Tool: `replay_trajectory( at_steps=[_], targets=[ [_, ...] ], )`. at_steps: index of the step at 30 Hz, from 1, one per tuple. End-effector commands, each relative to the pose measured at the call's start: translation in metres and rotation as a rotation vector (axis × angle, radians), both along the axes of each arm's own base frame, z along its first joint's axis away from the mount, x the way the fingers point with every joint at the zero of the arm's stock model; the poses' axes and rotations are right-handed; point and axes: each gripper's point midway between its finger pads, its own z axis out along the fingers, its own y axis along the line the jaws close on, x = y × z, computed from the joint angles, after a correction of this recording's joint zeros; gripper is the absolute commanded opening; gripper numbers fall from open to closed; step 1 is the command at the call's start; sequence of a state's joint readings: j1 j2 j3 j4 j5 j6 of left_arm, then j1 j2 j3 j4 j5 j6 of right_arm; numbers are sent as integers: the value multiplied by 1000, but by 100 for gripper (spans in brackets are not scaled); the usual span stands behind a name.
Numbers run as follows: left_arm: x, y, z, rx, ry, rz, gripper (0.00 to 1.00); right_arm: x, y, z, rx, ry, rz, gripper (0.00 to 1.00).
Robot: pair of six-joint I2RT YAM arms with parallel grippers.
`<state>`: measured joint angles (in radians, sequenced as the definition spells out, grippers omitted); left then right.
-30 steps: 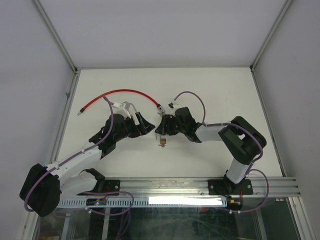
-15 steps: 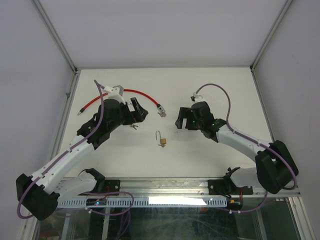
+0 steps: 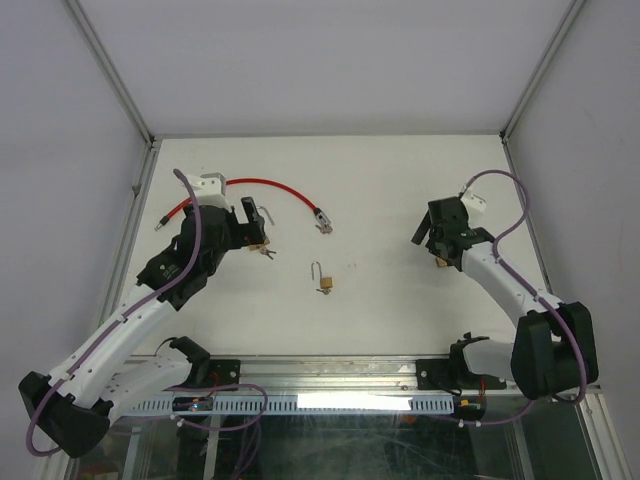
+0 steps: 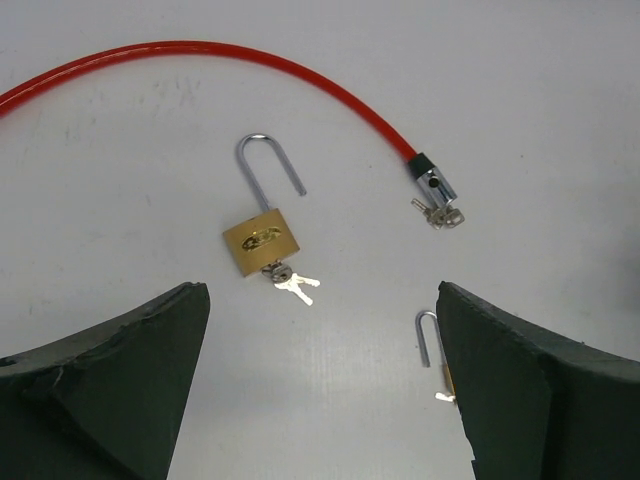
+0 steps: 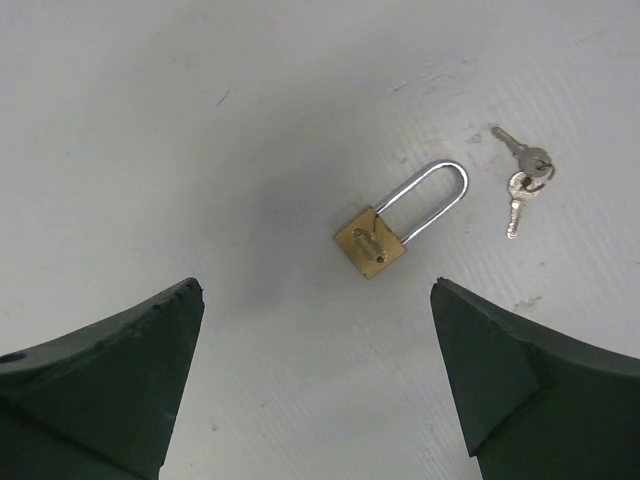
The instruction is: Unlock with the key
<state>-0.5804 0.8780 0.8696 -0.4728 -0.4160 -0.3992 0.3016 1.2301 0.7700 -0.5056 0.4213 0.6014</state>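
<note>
Brass padlocks are lying at three places on the white table (image 3: 400,180). The middle padlock (image 3: 322,279) is resting between the two arms, well apart from both grippers. Its shackle is standing open, with one leg free of the body. In the left wrist view only its shackle and a sliver of its body are showing, beside the right-hand finger.

The left gripper (image 3: 255,225) is hovering over the left padlock (image 4: 262,240). Its fingers (image 4: 110,370) are spread fully wide, gripping nothing and touching nothing. The left padlock is lying flat between and ahead of the fingertips, shackle open. The inserted keys (image 4: 290,283) are sticking out of its keyhole. A red cable (image 4: 250,55) is curving across the table beyond it and ending in a metal lock head (image 4: 432,185), which is also carrying small keys.

The right gripper (image 3: 428,232) is hovering over the right padlock (image 5: 370,242). Its fingers (image 5: 520,390) are likewise spread fully wide, holding nothing and clear of the table. The right padlock is lying flat, and its shackle is appearing seated in the body. The loose keys (image 5: 522,180) are lying near the shackle, apart from the lock
</note>
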Motion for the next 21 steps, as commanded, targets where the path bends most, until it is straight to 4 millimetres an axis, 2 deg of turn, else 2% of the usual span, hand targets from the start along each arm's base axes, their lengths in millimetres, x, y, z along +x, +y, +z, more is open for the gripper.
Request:
replay_trajectory(
  at_steps=[1, 11, 17, 21],
  targets=[
    [3, 18, 0, 66, -30, 57, 99, 12, -27, 8, 5, -31, -196, 99],
    [3, 31, 2, -6, -33, 74, 99, 22, -49, -29, 33, 68, -357, 86],
    [3, 36, 4, -25, -40, 83, 99, 29, -40, -50, 69, 126, -344, 78],
    [3, 38, 3, -33, -35, 87, 99, 23, -33, -60, 87, 167, -309, 65]
  ],
)
